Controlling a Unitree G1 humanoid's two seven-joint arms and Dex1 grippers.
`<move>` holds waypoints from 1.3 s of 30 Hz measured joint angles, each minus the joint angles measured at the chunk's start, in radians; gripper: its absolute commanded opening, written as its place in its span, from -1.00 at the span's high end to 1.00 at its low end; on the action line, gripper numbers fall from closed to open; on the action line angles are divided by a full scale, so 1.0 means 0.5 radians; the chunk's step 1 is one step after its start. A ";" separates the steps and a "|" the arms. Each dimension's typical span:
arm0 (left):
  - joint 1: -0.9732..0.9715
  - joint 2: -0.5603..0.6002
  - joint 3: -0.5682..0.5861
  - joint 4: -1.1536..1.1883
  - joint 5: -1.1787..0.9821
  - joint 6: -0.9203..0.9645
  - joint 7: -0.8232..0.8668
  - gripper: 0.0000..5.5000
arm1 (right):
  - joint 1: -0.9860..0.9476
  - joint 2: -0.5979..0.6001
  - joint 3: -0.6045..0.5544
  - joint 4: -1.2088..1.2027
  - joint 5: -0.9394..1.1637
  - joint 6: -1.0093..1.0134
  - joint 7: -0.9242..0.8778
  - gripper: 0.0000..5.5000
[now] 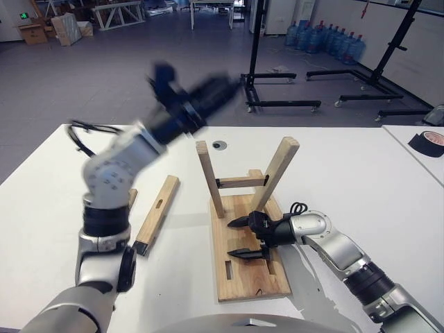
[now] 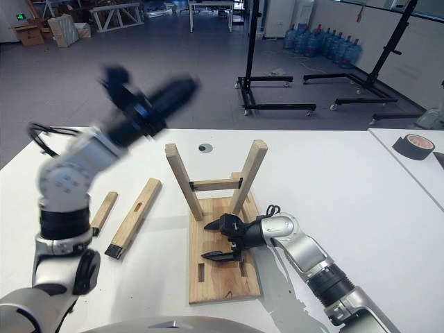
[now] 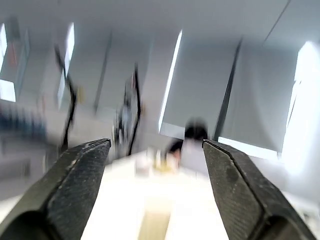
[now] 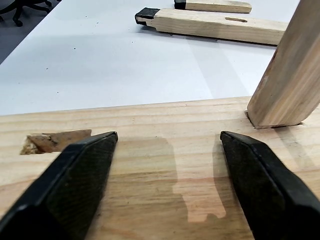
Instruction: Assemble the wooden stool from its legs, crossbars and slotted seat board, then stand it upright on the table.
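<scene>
Pale wooden stool (image 1: 236,211) half built, upside down, centre frame. Flat slotted seat board (image 1: 243,281) lies on white table (image 1: 361,173). Left leg (image 1: 209,179) and slanted right leg (image 1: 279,170) stand in slots, joined by black-tipped crossbar (image 1: 241,182). Still loose at centre left: long slotted leg (image 1: 157,211), shorter wooden piece (image 2: 104,211). Stool not yet stood upright. Right gripper (image 1: 232,238) low over board, jaws wide apart, empty, contact unclear. Left gripper (image 3: 156,144) raised at upper left, jaws wide apart, empty.
</scene>
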 measured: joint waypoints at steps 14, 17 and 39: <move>0.132 0.019 0.060 -0.058 -0.069 -0.127 -0.196 -0.22 | -0.012 0.006 0.020 0.009 -0.002 -0.008 -0.028 -0.38; 0.107 0.022 0.229 -0.161 -0.193 -0.108 -0.131 -0.22 | 0.007 0.004 0.006 -0.007 -0.002 -0.007 -0.041 -0.38; 0.629 0.335 0.498 -0.528 -0.041 -0.075 -0.046 -0.22 | -0.070 -0.009 -1.285 -1.027 0.689 0.608 -0.893 -0.38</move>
